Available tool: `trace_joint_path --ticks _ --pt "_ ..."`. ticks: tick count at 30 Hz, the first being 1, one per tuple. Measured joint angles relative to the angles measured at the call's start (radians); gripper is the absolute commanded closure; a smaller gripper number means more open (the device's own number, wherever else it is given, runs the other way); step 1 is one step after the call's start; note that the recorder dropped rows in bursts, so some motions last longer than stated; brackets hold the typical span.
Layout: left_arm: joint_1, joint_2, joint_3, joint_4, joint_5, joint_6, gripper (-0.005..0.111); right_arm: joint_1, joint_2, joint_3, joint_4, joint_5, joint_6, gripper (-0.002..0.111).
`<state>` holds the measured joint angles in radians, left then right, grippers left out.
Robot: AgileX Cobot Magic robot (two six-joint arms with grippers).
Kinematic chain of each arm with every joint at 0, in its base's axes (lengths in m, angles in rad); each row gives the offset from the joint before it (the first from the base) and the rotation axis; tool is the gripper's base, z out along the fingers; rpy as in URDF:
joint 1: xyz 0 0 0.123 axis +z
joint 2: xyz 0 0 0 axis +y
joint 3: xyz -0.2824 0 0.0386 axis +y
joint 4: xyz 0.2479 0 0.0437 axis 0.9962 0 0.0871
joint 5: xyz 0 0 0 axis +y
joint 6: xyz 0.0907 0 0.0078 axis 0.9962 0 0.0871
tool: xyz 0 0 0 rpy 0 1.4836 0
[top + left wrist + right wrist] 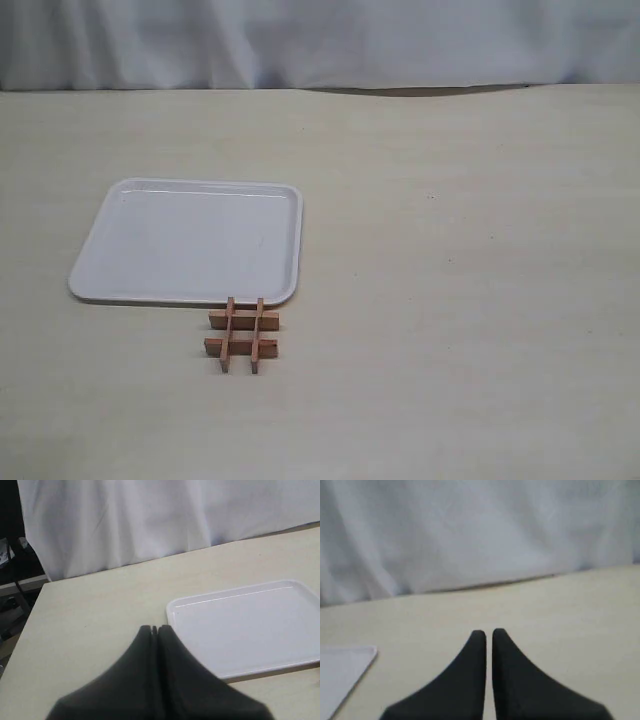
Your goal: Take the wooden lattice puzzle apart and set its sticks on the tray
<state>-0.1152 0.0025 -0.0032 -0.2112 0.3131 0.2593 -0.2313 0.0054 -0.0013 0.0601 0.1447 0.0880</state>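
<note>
The wooden lattice puzzle [242, 335] lies whole on the table, a reddish-brown hash of four sticks, just in front of the tray's near right corner. The white tray [100, 283] holds nothing; it also shows in the left wrist view [250, 630] and as a corner in the right wrist view [340, 675]. Neither arm appears in the exterior view. My left gripper [154, 628] is shut, its black fingers pressed together above the table beside the tray. My right gripper [489, 632] is shut with a hairline slit, holding nothing. The puzzle is out of the right wrist view, and only a sliver of it shows at the right edge of the left one.
A white cloth backdrop [320, 40] hangs behind the far table edge. The pale tabletop [470, 280] stretches wide to the right of the tray. In the left wrist view the table's side edge [35, 610] drops off to dark clutter.
</note>
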Motion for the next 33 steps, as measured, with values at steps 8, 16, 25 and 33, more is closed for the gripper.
trace_joint_path --ticks 8,16,25,33 --pt "0.000 0.000 0.000 0.000 0.000 0.000 0.107 0.000 0.000 0.000 0.000 -0.426 0.000 0.104" --pt "0.000 0.000 0.000 0.000 0.000 0.000 0.107 0.000 0.000 0.000 0.000 -0.655 0.115 0.104" --pt "0.000 0.000 0.000 0.000 0.000 0.000 0.107 0.000 0.013 0.000 0.000 -0.700 0.461 0.104" --pt "0.000 0.000 0.000 0.000 0.000 0.000 0.107 0.000 0.313 -0.239 -0.083 -0.570 0.497 0.104"
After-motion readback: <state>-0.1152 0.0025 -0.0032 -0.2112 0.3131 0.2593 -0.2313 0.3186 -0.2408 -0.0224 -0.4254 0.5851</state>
